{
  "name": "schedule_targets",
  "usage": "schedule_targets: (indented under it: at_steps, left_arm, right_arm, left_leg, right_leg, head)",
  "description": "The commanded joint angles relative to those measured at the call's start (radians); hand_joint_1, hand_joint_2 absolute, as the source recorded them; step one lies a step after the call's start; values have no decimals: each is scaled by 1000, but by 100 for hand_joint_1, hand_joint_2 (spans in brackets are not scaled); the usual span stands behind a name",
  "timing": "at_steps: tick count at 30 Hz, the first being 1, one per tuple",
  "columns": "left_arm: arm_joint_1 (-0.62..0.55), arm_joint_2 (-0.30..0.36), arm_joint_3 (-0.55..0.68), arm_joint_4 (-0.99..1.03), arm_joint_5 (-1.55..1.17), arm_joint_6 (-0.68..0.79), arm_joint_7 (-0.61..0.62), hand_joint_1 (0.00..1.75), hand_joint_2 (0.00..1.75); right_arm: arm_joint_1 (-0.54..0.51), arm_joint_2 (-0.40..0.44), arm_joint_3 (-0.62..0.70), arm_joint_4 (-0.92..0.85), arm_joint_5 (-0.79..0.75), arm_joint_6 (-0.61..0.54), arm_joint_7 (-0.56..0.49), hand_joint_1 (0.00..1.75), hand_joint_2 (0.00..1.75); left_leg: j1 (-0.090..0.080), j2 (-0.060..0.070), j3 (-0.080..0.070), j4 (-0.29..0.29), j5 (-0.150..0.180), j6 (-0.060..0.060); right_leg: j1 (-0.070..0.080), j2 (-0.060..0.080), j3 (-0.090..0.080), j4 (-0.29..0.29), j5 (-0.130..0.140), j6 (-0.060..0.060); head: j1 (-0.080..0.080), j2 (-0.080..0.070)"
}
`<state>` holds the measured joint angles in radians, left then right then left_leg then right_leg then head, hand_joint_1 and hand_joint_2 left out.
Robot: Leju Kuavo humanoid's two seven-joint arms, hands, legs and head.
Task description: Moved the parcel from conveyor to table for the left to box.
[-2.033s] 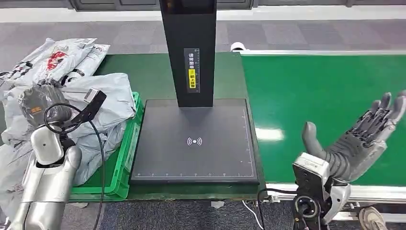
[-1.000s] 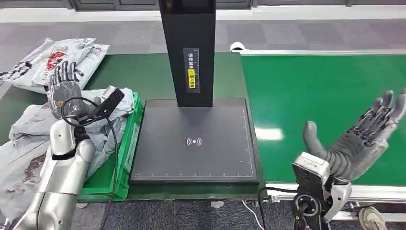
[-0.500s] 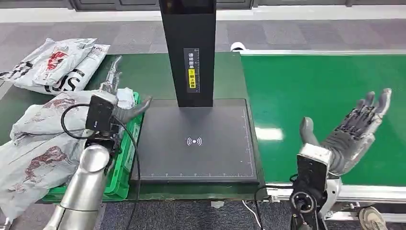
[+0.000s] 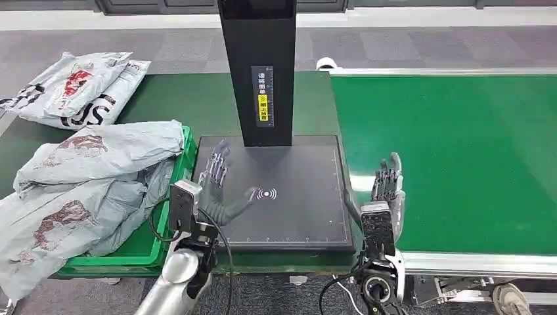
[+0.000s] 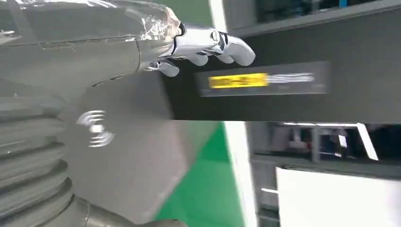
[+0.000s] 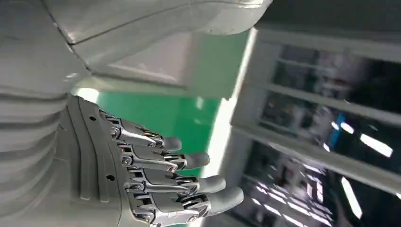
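Two robot hands, both empty and wide. Left robot hand (image 4: 220, 187) palm-down with fingers spread over the dark pad (image 4: 295, 164), toward 9 o'clock of the pad's wave mark, thumb tip close by that mark. From the head view alone, cannot tell whether touching the pad or hovering just above. Right robot hand (image 4: 387, 187) edge-on, fingers straight and pointing to 12 o'clock, at the pad's 4 o'clock corner where the green belt (image 4: 460, 151) begins.

No parcel in either grasp. Grey parcels (image 4: 98, 177) heaped at 9 o'clock, slumped across the green crate (image 4: 148, 252) and spilling over its rim at 8 o'clock. Further bags (image 4: 72, 88) flat on the worktop (image 4: 190, 98) at 10 o'clock, just beyond the crate. Impossible to say which of these counts as the task's own parcel; probably one in the heap, so boxing looks done for this round.

Black post (image 4: 259, 65) upright at 12 o'clock of the pad, label facing the robot, presumably for reading a parcel laid beneath. Hence the likely sense of the pose: left poised at the handover spot beside the crate, right moving at the belt's edge, ready for the next arrival. Open fingers suited to flat, floppy bags, best scooped rather than pinched.
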<state>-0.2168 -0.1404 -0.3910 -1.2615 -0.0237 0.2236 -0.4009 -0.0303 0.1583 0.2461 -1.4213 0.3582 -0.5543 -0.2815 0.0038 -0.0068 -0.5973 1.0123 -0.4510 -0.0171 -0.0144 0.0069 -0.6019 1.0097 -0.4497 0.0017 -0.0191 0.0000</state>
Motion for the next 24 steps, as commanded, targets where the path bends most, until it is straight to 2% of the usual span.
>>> schedule_targets:
  at_steps: [1, 6, 24]
  left_arm:
    - [70, -7, 47, 96, -9, 11, 6, 0, 175]
    - [79, -14, 59, 96, -28, 23, 19, 0, 175]
    - [117, -20, 87, 58, -64, 28, 13, 0, 175]
  right_arm:
    - [8, -48, 30, 182, -22, 17, 3, 0, 175]
    - [13, -43, 26, 178, -11, 9, 12, 0, 175]
    - [19, -49, 28, 179, -3, 23, 7, 0, 175]
  left_leg:
    - [1, 1, 6, -4, -1, 1]
    - [0, 0, 2, -1, -1, 1]
    - [0, 1, 2, -2, -1, 1]
  right_leg:
    - [1, 0, 7, -5, 0, 0]
    - [0, 0, 3, -2, -1, 0]
    - [0, 0, 3, -2, -1, 0]
  head:
    - [0, 0]
    - [0, 0]
    - [0, 0]
